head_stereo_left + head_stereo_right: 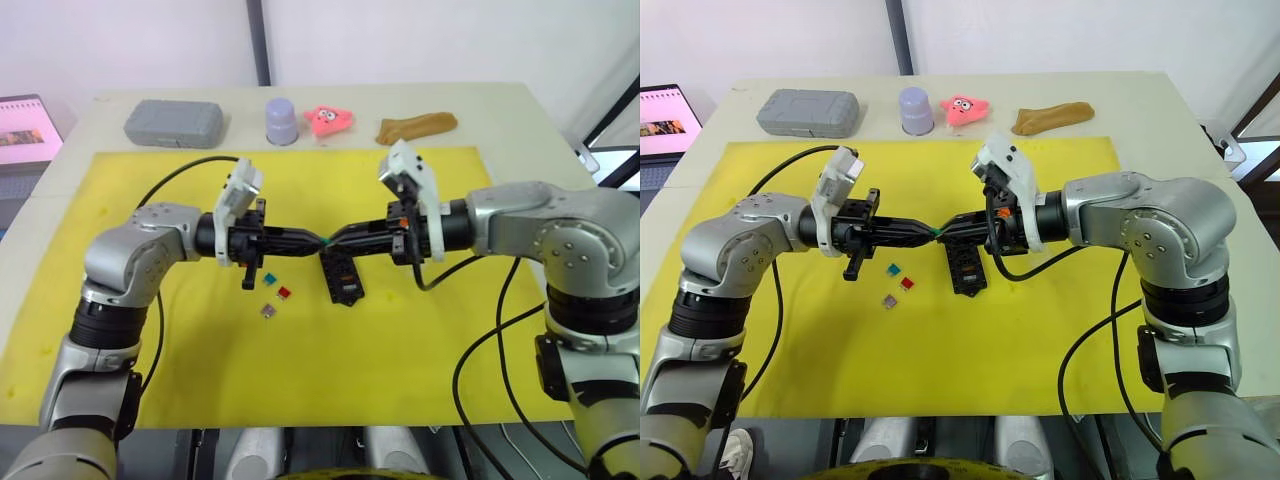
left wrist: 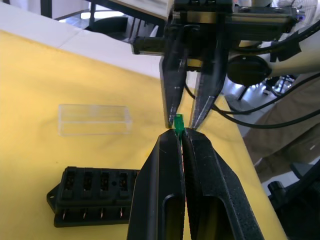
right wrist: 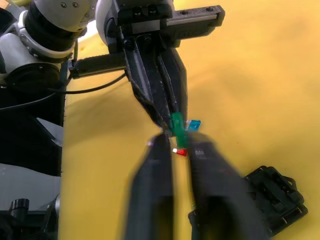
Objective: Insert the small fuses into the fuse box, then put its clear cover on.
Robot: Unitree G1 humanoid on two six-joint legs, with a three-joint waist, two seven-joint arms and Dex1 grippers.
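No writing, label, brand, number or sign can be read anywhere here. The laptop screen [image 1: 28,128] at the far left edge of the surface shows a pinkish picture with rows beneath it, but any words on it are too small to make out. The grey case [image 1: 174,123] at the back bears no legible marking, and the pink toy [image 1: 328,119] carries a drawn face, not lettering.

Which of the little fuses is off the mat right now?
The green fuse, pinched in the left gripper in front of the right gripper. The teal, red and purplish fuses lie on the yellow mat.
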